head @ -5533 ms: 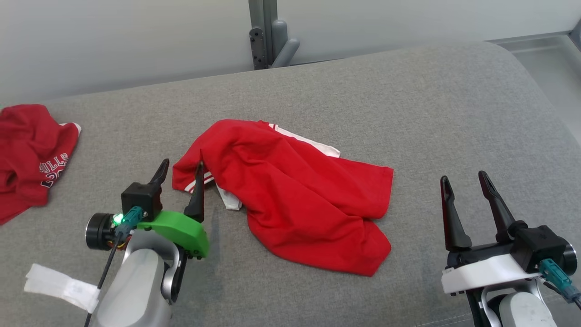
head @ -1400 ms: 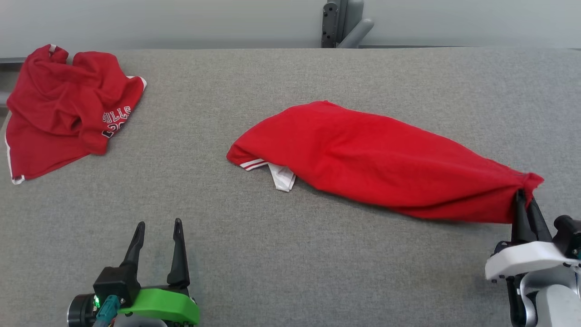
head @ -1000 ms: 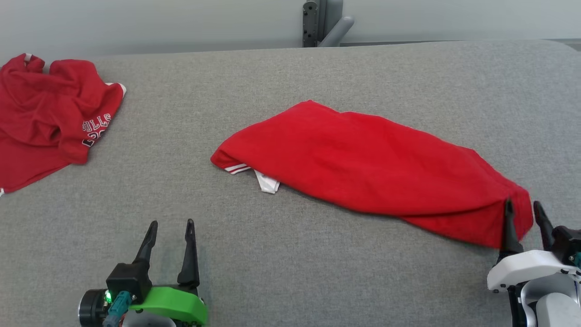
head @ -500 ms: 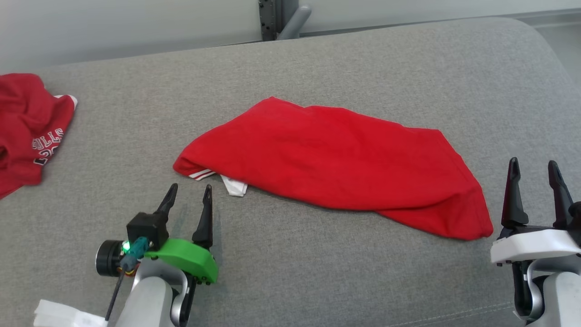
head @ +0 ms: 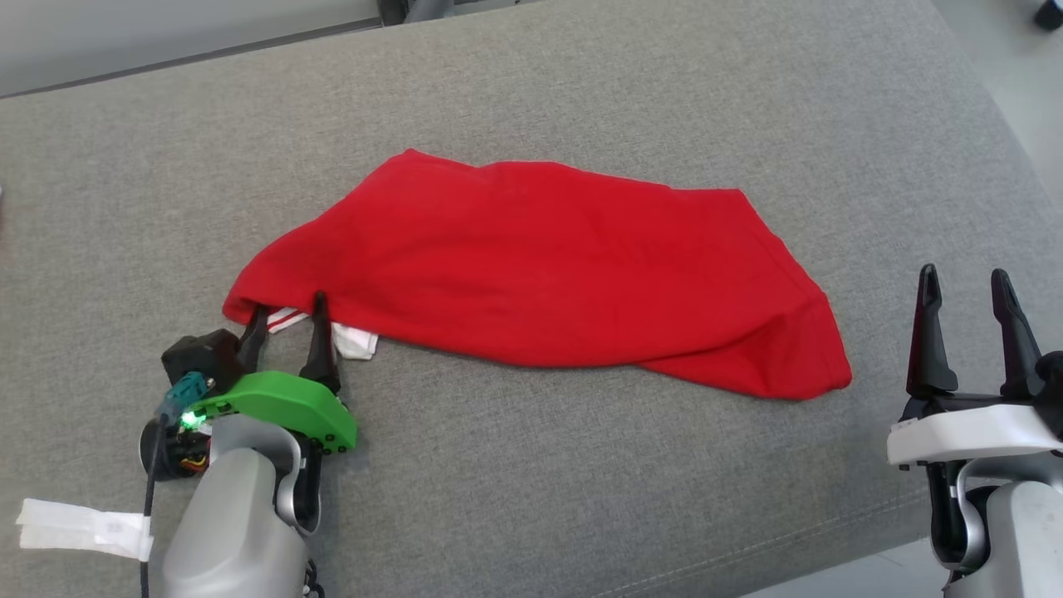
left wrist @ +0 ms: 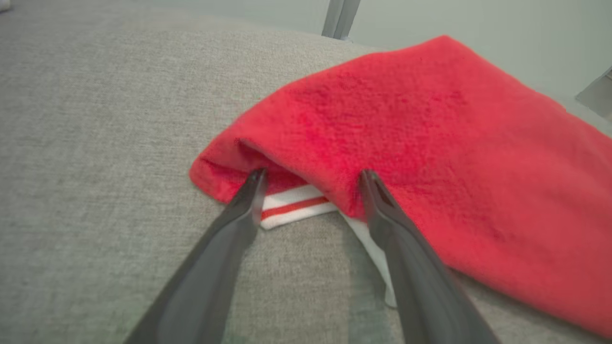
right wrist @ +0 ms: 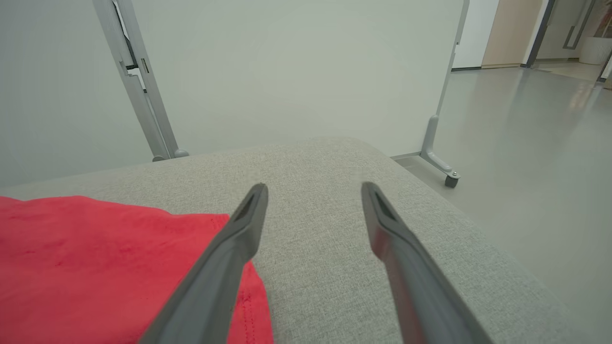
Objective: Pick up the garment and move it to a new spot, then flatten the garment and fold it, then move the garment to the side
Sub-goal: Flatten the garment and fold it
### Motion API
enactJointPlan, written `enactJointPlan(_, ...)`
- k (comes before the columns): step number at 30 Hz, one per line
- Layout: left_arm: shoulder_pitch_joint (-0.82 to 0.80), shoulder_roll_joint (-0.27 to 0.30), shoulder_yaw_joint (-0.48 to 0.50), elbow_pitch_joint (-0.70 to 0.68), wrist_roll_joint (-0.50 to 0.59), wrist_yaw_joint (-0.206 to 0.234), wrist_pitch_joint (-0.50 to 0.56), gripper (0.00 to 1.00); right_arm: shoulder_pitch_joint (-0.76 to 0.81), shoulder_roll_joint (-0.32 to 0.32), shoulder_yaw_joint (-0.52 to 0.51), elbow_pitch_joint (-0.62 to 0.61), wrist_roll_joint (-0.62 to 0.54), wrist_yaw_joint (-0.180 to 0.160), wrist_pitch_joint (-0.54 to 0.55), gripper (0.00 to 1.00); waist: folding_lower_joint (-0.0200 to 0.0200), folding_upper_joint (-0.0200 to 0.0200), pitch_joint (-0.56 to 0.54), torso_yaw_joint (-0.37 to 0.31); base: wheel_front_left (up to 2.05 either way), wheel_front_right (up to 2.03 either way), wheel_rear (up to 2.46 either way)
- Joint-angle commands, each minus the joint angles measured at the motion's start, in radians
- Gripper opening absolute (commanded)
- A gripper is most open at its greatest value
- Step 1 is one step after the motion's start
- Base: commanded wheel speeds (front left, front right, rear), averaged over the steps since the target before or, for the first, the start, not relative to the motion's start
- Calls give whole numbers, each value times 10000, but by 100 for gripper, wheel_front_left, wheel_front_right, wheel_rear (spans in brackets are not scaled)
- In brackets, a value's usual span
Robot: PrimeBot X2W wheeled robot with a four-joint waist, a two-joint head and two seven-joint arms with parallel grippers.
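The red garment [head: 548,266] lies spread out long and low in the middle of the grey cushion [head: 581,498], running from the left near side out to the right. Its top layer is plain red and fairly smooth in the left wrist view [left wrist: 430,143]. At its left near end a white band with a red stripe [head: 286,318] pokes out from under the red edge, showing closer in the left wrist view [left wrist: 291,208], and a scrap of white cloth [head: 355,342] sits just to the right of it.

The left gripper [head: 289,305] is at that end with its fingers spread wide. The two tips sit at the red hem on either side of the striped band [left wrist: 313,174], and nothing is pinched between them.

The right gripper [head: 963,272] stands near the garment's right near corner but apart from it, fingers wide and empty over bare cushion [right wrist: 314,187]. The red cloth [right wrist: 95,263] lies to its left.

Beyond the far edge of the cushion stands a pale wall panel [right wrist: 287,71] on grey metal posts [right wrist: 138,81], with smooth floor [right wrist: 526,119] off to the right.
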Motion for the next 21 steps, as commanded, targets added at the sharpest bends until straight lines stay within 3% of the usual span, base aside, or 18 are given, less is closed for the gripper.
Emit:
enactJointPlan(1,-229,45,73,170,-153,30,5,74,-93,-26,-19,-41,101,-3,0,100,0,25,229,-259,0,0,0)
enactJointPlan(2,-338,43,101,280,-311,-10,8,44,-101,-26,-26,-50,98,-3,0,100,0,25,240,-279,0,0,0)
enactJointPlan(3,-416,43,107,336,-438,-73,8,27,-105,-26,-39,-54,93,-3,0,100,0,25,245,-289,0,0,0)
enactJointPlan(4,-462,43,114,334,-565,-109,8,0,-106,-26,-52,-55,103,-3,0,100,0,25,246,-292,0,0,0)
enactJointPlan(13,-402,45,-375,-778,-914,-310,5,0,-132,-27,-90,-110,117,-3,0,100,0,25,47,-98,0,0,0)
enactJointPlan(21,187,43,-1171,-3184,98,-55,5,0,85,-27,-152,-123,62,-3,0,100,0,25,-315,199,0,0,0)
